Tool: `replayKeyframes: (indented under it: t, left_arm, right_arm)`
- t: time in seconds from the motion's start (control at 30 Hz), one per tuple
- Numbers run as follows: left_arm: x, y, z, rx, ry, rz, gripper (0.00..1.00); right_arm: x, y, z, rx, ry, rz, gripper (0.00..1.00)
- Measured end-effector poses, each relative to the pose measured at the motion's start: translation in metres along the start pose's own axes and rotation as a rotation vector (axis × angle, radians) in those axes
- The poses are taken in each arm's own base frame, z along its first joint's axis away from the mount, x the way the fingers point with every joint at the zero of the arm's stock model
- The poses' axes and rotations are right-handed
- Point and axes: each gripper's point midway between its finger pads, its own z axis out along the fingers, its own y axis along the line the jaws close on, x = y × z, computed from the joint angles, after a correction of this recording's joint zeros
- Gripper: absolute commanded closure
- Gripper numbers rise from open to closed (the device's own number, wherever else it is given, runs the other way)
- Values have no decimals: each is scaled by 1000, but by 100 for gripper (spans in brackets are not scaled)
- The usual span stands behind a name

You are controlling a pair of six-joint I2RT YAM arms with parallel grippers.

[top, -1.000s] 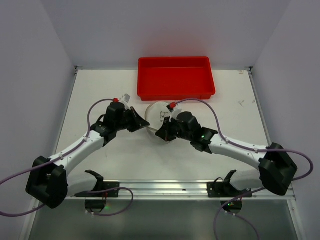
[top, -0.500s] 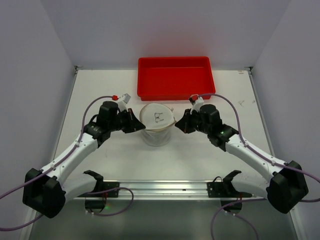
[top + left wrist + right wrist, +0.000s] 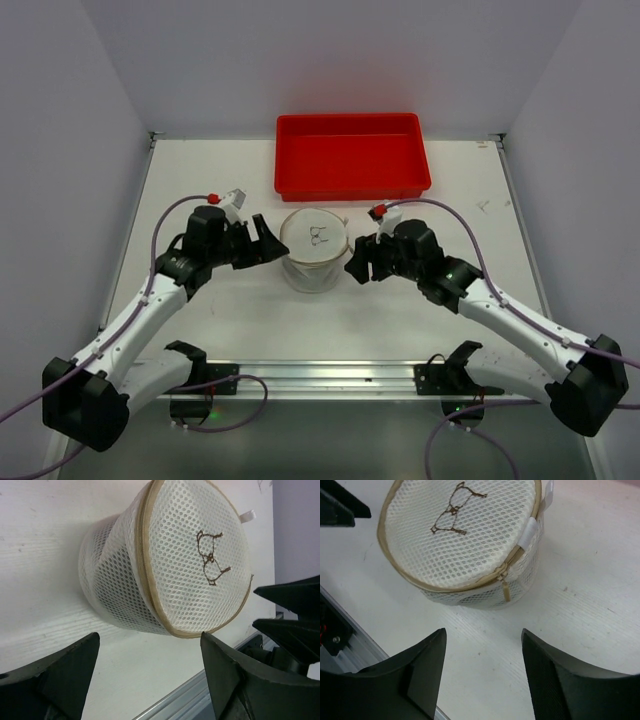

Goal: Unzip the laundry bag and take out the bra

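Laundry bag [image 3: 314,255] stands mid-table as a whitish mesh drum. A tan zipper band rings its flat top, which carries a brown bra icon. It is zipped, with the zipper pull [image 3: 505,590] hanging down its side. The red tray [image 3: 350,190] sits just behind it. The left gripper [image 3: 272,243] and right gripper [image 3: 358,262] flank the bag, both spread wide, empty and clear of the mesh. Bare table [image 3: 240,310] lies in front.

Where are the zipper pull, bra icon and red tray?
Zipper pull [image 3: 506,590]: right wrist view, on the hanging tab.
Bra icon [image 3: 210,558]: left wrist view, middle of the stitched outline.
Tray [image 3: 350,160]: top view, bare floor.
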Motion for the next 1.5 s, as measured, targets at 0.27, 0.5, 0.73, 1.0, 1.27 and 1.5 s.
replayKeyframes:
  t: [0.27,0.5,0.73,1.0,1.27,1.5]
  left_arm:
    - [-21,4,-16,-32,-135,-41,24]
    - [11,52,0,-156,-84,-116,29]
    - [31,72,15,-192,-30,-145,30]
    - [28,71,21,-171,-40,-139,31]
    - [28,68,22,-160,-38,-138,31]
    - [27,67,22,-153,-41,-136,31]
  right_arm:
    - [-46,41,-34,-46,-108,-170,30]
    - [-71,91,-8,-130,-89,-366,30]
    - [-47,116,46,-164,40,-530,31]
    - [-23,115,86,-150,134,-604,51]
    - [-14,106,97,-116,161,-626,73]
    - [-18,103,98,-93,151,-635,100]
